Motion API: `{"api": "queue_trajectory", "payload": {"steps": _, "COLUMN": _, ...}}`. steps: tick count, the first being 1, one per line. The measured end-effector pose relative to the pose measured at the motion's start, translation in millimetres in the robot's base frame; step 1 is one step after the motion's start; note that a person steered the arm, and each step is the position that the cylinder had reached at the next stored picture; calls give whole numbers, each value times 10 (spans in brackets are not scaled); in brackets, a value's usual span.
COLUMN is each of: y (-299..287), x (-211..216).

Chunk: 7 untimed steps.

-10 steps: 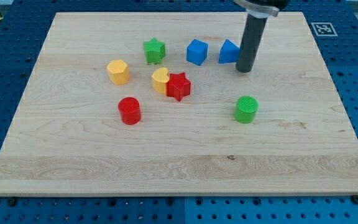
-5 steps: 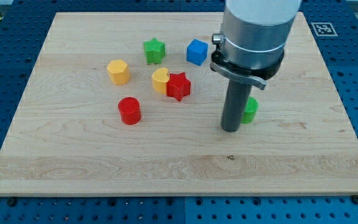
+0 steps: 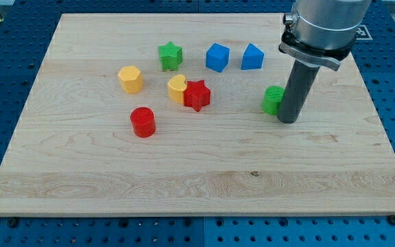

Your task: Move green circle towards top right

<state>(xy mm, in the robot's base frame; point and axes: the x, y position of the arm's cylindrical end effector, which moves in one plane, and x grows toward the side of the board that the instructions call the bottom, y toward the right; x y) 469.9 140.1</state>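
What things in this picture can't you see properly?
- The green circle: in the camera view the dark rod stands in front of its right side, so only its left part shows.
- Whether my tip touches the green circle: the rod covers the spot where they would meet.
- The arm above the rod: cut off by the view's top edge.
- The square marker at the board's top right corner: mostly hidden behind the arm.

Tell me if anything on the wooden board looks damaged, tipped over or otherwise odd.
Nothing stands out. All the blocks sit flat and intact on the wooden board. The yellow heart block touches the red star block, and my tip stands just right of the green circle block.
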Motion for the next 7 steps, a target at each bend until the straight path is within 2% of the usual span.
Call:
{"api": "queue_trajectory", "payload": {"steps": 2, "y": -386, "x": -33}}
{"api": "queue_trajectory", "payload": {"steps": 7, "y": -267, "x": -416}}
